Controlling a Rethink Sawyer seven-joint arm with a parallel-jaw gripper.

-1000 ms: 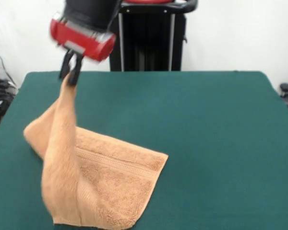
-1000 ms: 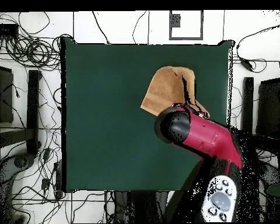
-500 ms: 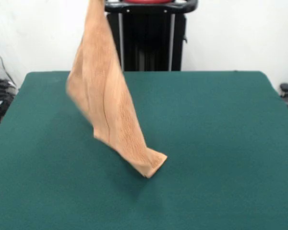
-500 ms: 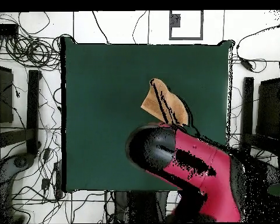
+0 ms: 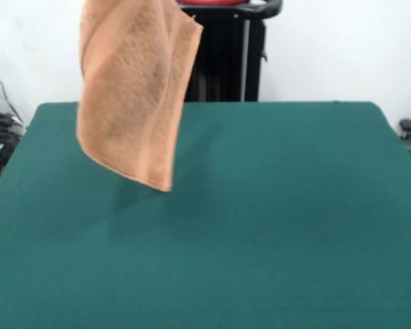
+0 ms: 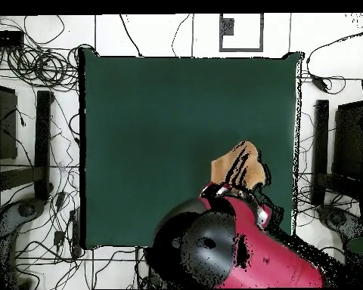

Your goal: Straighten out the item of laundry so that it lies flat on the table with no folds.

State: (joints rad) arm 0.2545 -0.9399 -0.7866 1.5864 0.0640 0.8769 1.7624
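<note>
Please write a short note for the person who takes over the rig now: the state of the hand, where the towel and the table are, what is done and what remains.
Hand: at the end of the arm in the overhead view; shut on the towel.
Towel: hanging in the air from its top, fully clear of the table, doubled on itself, lowest corner above the cloth. In the overhead view only a small part of it shows beside the arm.
Done: towel lifted off the table.
Left: lay it down on the green cloth and spread it flat with no folds.
</note>
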